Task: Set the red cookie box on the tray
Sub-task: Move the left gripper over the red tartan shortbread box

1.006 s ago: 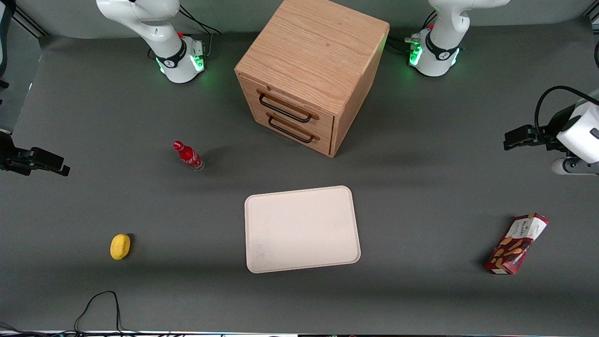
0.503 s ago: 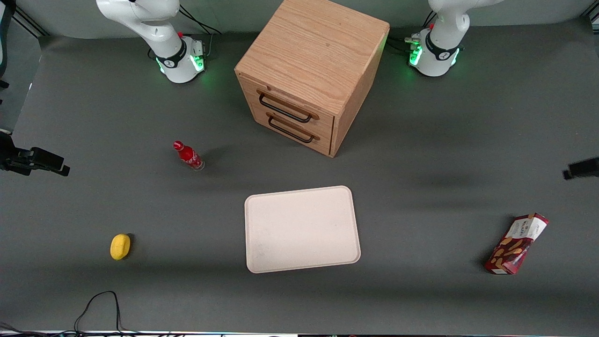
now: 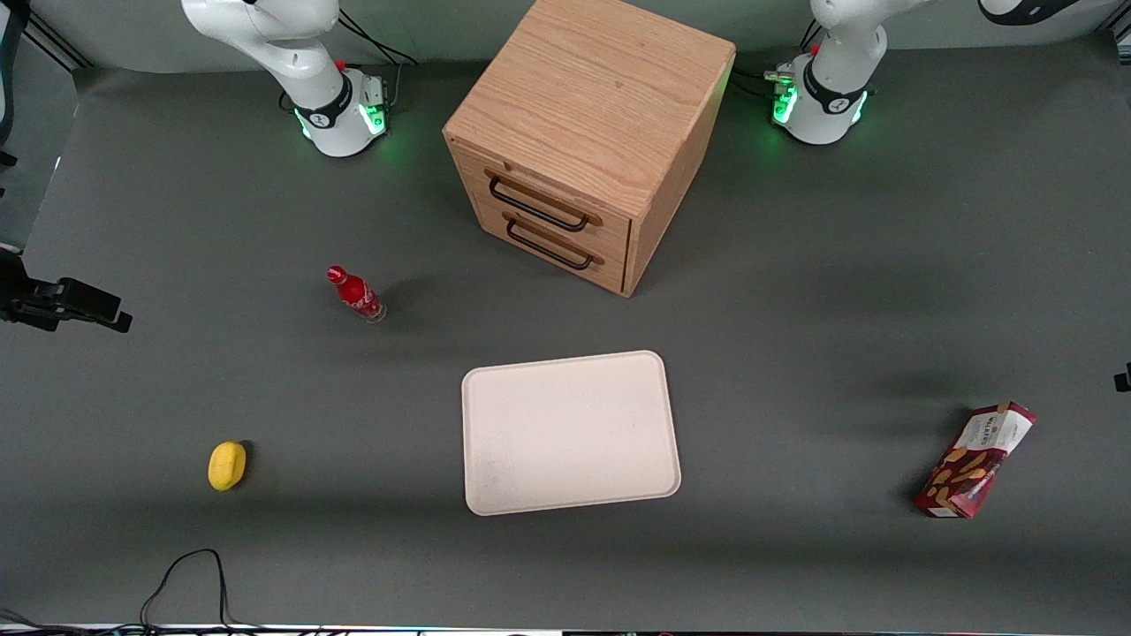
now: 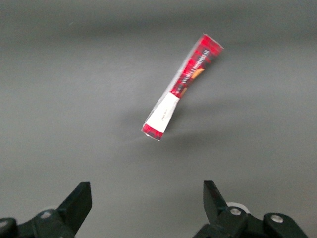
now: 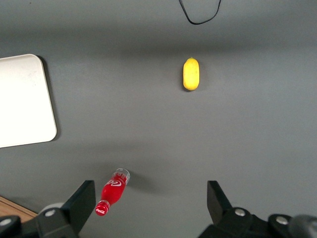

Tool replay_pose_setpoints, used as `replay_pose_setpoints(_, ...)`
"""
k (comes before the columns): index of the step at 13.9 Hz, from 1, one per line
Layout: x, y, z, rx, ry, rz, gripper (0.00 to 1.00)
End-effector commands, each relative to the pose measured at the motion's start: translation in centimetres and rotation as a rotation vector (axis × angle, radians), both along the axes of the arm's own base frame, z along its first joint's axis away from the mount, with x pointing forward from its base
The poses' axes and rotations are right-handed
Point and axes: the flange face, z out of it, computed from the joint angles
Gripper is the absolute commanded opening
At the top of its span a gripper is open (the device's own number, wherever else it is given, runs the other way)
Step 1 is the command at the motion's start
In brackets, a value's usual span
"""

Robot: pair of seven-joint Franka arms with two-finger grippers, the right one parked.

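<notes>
Front view: the red cookie box (image 3: 974,461) is seen lying on the dark surface (image 3: 795,353) at the lower right of the frame, toward the working arm's end, well apart from the tray (image 3: 570,432), which sits near the centre and carries nothing. The step in hand is judged to be the approach to the box; nothing has been grasped yet. From the left wrist camera the pincer (image 4: 147,208) is shown hanging above the surface with its jaws spread wide, holding and touching nothing, and the box (image 4: 181,88) is seen lying at a slant some way off, its white end panel turned toward the pincer. For the next move, it is judged that the pincer must be brought over the carton, turned so that the jaws straddle its narrow width, and lowered before closing. A small red bottle (image 3: 355,294), a yellow object (image 3: 227,465) and a wooden drawer cabinet (image 3: 583,141) are also present and are not involved.
</notes>
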Motion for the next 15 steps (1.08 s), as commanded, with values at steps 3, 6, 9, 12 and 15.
replay_pose_setpoints(3, 1.4, -2.9, -0.8, 0.104, 0.027, -0.536, 1.0)
replay_pose_setpoints(6, 2.3, -4.5, -2.1, 0.099, 0.009, -0.587, 1.0)
replay_pose_setpoints(9, 2.9, -5.3, -5.0, 0.009, -0.019, -0.49, 1.0)
replay_pose_setpoints(12, 3.8, -4.9, -9.5, 0.014, -0.032, -0.489, 1.0)
replay_pose_setpoints(15, 5.3, -4.9, -14.8, 0.016, -0.063, -0.485, 1.0)
